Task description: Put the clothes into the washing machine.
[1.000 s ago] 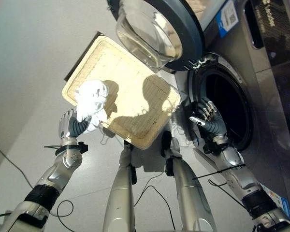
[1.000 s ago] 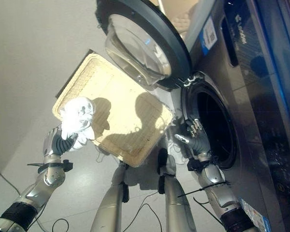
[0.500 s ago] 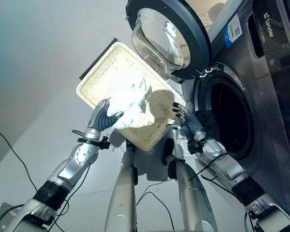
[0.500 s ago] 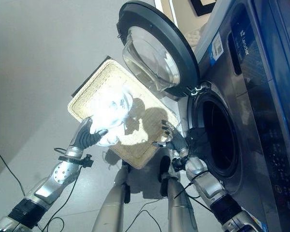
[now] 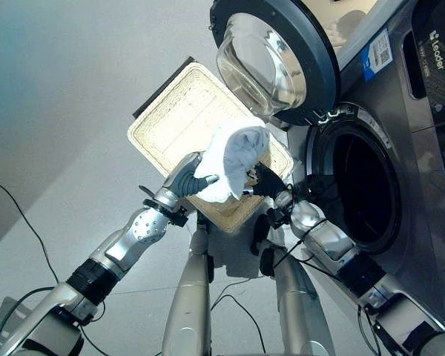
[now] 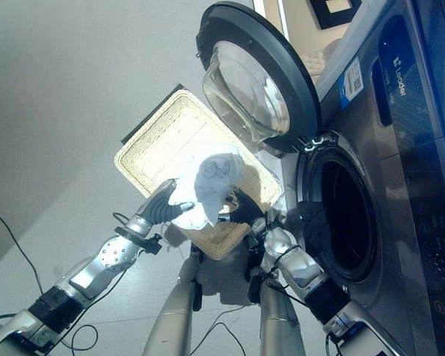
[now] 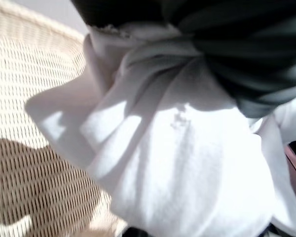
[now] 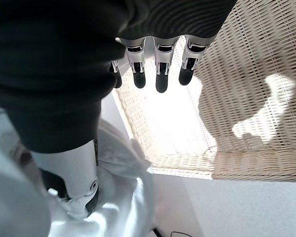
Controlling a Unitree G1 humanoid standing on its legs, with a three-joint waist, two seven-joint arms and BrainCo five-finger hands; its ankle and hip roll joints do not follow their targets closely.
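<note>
My left hand (image 5: 187,178), fingers curled round the white cloth (image 5: 233,159), has carried it across the basket (image 5: 170,119) to my open right hand (image 5: 265,182), closer to the drum (image 5: 363,189).

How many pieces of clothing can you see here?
1: a white garment bunched in the left hand above the wicker basket, right hand beside it. Others may lie inside the washing machine drum.

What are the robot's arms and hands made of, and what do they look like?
Both arms are jointed silver-grey metal with black bands. The left hand and the right hand each wear a dark ribbed cover over the back and wrist, with silver fingers ending in dark tips.
</note>
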